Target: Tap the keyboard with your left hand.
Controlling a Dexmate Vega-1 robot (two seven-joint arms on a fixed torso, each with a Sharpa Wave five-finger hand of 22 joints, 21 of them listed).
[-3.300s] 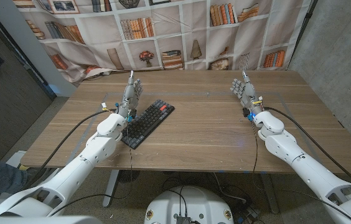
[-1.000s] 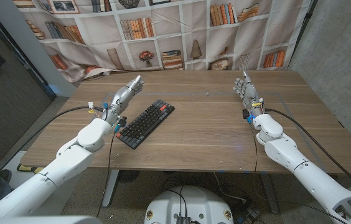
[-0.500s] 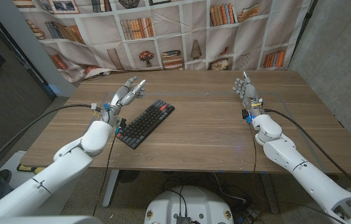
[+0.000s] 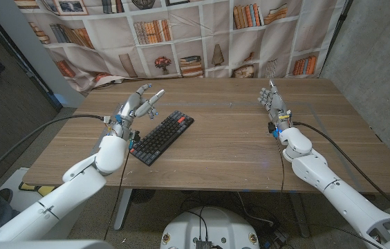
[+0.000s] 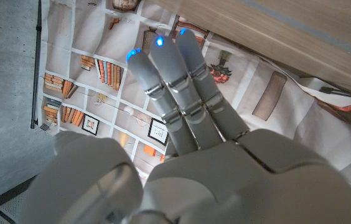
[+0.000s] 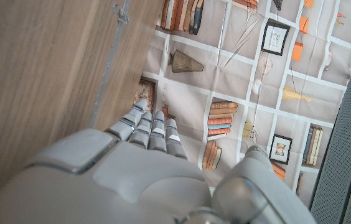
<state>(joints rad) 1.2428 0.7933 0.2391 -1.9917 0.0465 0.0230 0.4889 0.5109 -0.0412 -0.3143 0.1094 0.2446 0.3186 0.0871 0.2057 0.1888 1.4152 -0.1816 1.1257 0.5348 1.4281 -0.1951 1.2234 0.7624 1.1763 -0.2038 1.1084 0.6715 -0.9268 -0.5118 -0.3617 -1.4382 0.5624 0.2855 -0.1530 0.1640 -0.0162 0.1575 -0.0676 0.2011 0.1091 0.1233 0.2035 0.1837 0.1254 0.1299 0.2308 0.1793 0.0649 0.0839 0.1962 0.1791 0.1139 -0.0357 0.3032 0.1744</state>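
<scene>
A black keyboard [image 4: 162, 136] lies at an angle on the wooden table [image 4: 223, 149], left of the middle. My left hand [image 4: 137, 105] hovers raised to the left of the keyboard's far end, fingers curling in, holding nothing and apart from the keys. In the left wrist view the left hand's fingers [image 5: 175, 74] point toward the backdrop. My right hand [image 4: 272, 99] stands upright at the table's right side, fingers extended and empty; its palm side shows in the right wrist view.
A printed bookshelf backdrop [image 4: 181, 34] hangs behind the table's far edge. Black cables [image 4: 43, 131] run along both arms. Bare wood lies between the keyboard and my right hand.
The left arm has swung out to the left and lifted off the keyboard's side, then drifted slightly right toward the keyboard's far end with its fingers curling in. The right hand has barely moved.
</scene>
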